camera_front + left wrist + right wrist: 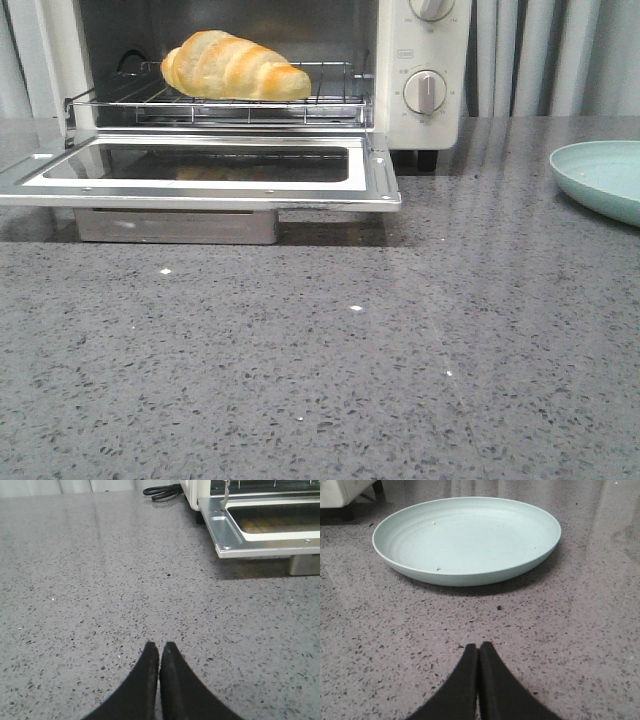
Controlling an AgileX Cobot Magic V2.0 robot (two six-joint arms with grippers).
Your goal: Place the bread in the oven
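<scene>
The golden-yellow bread (235, 66) lies on the wire rack (330, 95) inside the cream-white oven (440, 115). The oven's glass-windowed door (375, 180) hangs open and flat; its corner also shows in the left wrist view (225, 542). My left gripper (159, 647) is shut and empty, low over the grey counter, left of the oven door. My right gripper (478, 647) is shut and empty, over the counter just in front of a pale green plate (465, 537). Neither gripper shows in the front view.
The pale green plate (600, 178) is empty and sits at the right of the counter. A black cable (161, 492) lies coiled behind the oven's left side. A metal crumb tray (175, 226) sits under the open door. Curtains hang behind.
</scene>
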